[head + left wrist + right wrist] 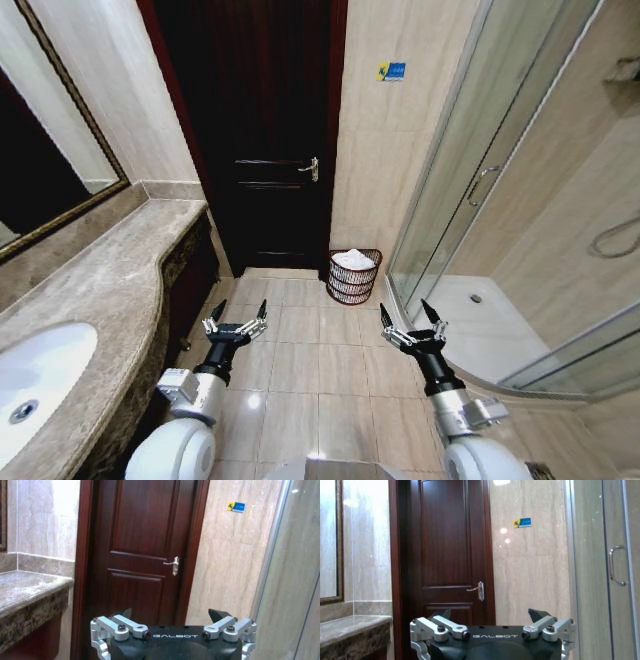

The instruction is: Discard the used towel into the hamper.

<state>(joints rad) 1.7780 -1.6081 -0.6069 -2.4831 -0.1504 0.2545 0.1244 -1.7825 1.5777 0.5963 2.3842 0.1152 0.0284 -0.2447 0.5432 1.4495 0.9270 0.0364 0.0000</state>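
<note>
The small round reddish-brown wire hamper (354, 276) stands on the tiled floor (300, 370) by the dark wooden door (262, 130), ahead of and between both jaws, holding a white towel (353, 260). Left gripper (240, 312) and right gripper (409, 314) hover with jaws open, empty.

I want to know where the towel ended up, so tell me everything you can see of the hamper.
The hamper is a small round basket of dark reddish-brown open slats, wider at the rim than at the base. It stands upright on the tiled floor against the beige wall, between the dark wooden door and the glass shower enclosure. A white towel lies bunched inside, rising to about the rim. Both grippers, left and right, hang well short of it, fingers open and holding nothing.
</note>
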